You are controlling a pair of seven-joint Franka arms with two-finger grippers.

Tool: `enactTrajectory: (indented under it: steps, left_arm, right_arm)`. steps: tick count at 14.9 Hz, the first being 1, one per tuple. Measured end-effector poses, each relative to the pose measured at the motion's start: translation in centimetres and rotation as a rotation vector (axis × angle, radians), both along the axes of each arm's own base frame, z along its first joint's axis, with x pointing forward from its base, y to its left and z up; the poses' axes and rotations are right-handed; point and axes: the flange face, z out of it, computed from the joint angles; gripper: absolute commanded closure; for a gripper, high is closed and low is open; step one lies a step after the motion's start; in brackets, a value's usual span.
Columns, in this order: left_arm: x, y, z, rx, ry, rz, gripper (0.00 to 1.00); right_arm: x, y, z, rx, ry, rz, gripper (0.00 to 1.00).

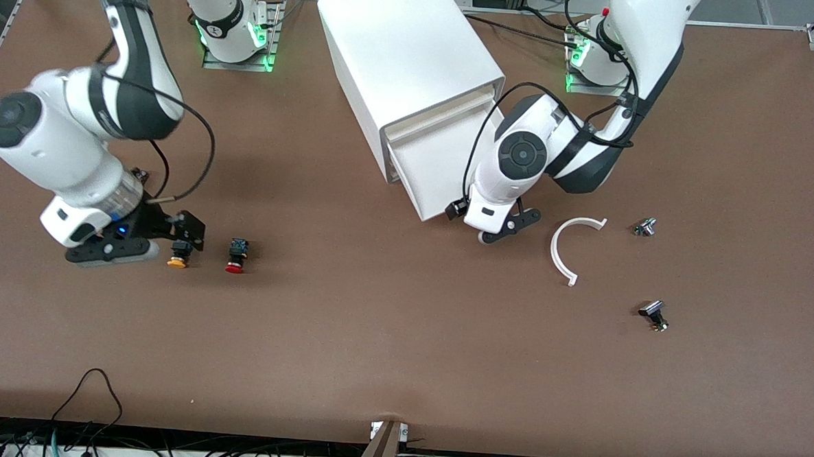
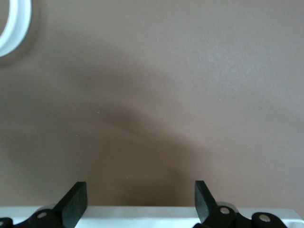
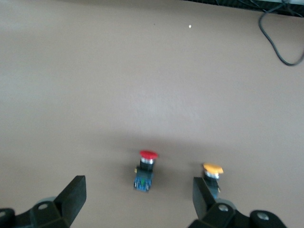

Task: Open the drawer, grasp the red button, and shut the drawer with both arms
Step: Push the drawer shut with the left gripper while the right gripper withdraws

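My right gripper (image 3: pixel 137 197) is well above the table (image 1: pixel 388 351), lower left of the front view. Its fingers (image 3: pixel 73 194) stand wide apart, holding nothing. The red button (image 3: pixel 145 172) lies on its side on the table, not held, apart from both fingers; in my right wrist view it shows between them, just past the tips. The orange-yellow button (image 3: pixel 212 172) lies just beside it, close to one finger tip in that view. In the front view the red button (image 1: pixel 236 255) sits lower left of centre, beside the orange-yellow one (image 1: pixel 179 254).

My left gripper (image 2: pixel 140 202) is at the front edge of the pulled-out drawer (image 1: pixel 431 168), centre of the front view. Its fingers (image 2: pixel 75 202) are wide, holding nothing.

The white cabinet (image 1: pixel 401 56) stands at top centre. A white curved strip (image 1: pixel 562 252) lies on the table, centre right.

No readable writing or labels anywhere.
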Motion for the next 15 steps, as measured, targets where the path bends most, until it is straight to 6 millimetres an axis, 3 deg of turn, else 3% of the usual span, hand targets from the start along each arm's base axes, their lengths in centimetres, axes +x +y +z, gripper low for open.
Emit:
enactTrajectory:
  steps: [4, 6, 10, 15]
  left_arm:
    - [-1.8, -2.2, -0.2, 0.004, 0.002, -0.035, 0.01]
    - [-3.3, -3.7, -0.6, 0.013, 0.009, -0.049, 0.01]
    - [-7.6, -6.9, -1.9, 0.031, 0.043, -0.101, 0.01]
    - [-10.4, -8.8, -2.2, 0.025, 0.067, -0.149, 0.01]
  right_arm:
    - [-3.0, -4.3, 7.7, 0.005, 0.058, -0.055, 0.01]
    - [-4.9, -5.2, 10.5, 0.005, 0.078, -0.063, 0.01]
    - [-7.8, -5.4, 13.9, -0.029, 0.127, -0.113, 0.0]
    - [-9.6, -4.6, 16.7, -0.05, 0.193, -0.162, 0.01]
